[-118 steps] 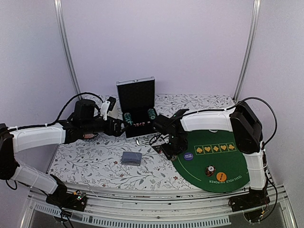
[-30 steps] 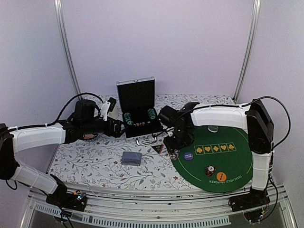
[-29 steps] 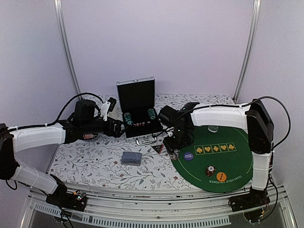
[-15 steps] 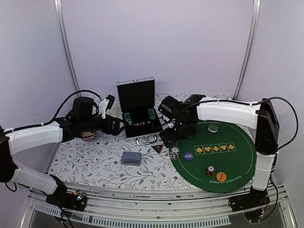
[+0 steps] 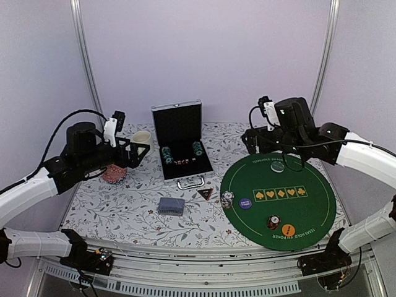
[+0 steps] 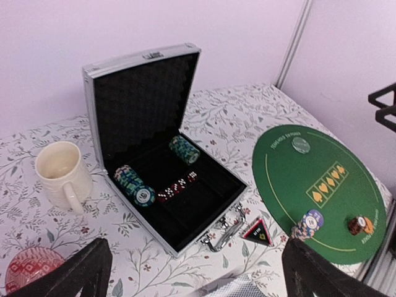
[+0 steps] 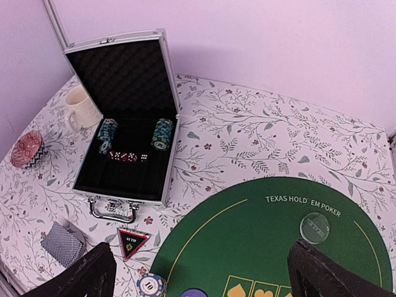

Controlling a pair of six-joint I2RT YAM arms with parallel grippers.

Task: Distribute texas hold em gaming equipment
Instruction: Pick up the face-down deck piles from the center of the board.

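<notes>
Right arm had pulled back from the mat's (image 5: 312, 210) left edge up and slightly right, leaving a chip stack (image 5: 228, 199) there, just beside the purple disc (image 5: 245, 202). Left arm had backed off the case (image 5: 178, 124) too. Right fingers (image 7: 80, 275) were wide open and empty. Left fingers (image 6: 68, 272) were also wide open and empty, near the mug (image 5: 142, 137). Second stack (image 5: 273, 221) sat just beside the orange disc (image 5: 288, 231). Cards (image 5: 171, 206) and marker (image 5: 208, 194) lay on the worktop (image 5: 111, 207) before the case.

Table (image 5: 111, 213), floral cloth, as I see it from above: open metal case (image 5: 184, 166) centre back; cream mug (image 5: 141, 140) and red patterned bowl (image 5: 114, 174) to its left; card deck (image 5: 171, 206) and triangular marker (image 5: 208, 193) in front (well apart); round green mat (image 5: 297, 213) at right.
</notes>
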